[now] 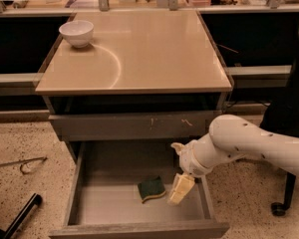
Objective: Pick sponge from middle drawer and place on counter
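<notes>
The sponge [151, 189], dark green on top with a yellow edge, lies on the floor of the open middle drawer [97, 208], right of centre. My gripper [180, 189] hangs from the white arm inside the drawer, just to the right of the sponge and close to it. The tan counter [139, 54] tops the grey cabinet above the drawer.
A white bowl [76, 33] stands at the counter's back left corner. The scratched grey drawer front [134, 125] sits above the open drawer. A black chair [289, 113] stands at the right. A thin metal rod [20, 163] and a black bar [17, 218] lie on the speckled floor, left.
</notes>
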You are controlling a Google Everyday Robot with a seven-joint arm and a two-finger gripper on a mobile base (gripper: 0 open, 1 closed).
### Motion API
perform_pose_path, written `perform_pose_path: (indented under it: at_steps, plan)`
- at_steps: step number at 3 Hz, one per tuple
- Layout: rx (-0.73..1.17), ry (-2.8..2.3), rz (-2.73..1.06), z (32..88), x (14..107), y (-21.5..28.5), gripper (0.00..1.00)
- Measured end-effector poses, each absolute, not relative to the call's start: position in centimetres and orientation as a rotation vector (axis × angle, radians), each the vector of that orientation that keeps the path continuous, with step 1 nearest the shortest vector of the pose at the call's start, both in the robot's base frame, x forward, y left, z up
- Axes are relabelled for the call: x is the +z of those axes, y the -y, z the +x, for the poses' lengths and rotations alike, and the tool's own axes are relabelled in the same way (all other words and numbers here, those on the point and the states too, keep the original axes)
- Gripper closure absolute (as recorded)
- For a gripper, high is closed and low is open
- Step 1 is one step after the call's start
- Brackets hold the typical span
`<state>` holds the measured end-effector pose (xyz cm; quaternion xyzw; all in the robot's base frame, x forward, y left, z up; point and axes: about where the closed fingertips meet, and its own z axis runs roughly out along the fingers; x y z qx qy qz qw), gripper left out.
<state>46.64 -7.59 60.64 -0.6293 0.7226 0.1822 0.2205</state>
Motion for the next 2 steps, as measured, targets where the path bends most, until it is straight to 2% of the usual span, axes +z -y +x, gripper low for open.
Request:
perform_pose_path:
  at_steps: [2]
  plan:
    - [0.550,-1.994,-1.801,46.99,58.73,5.97,0.00]
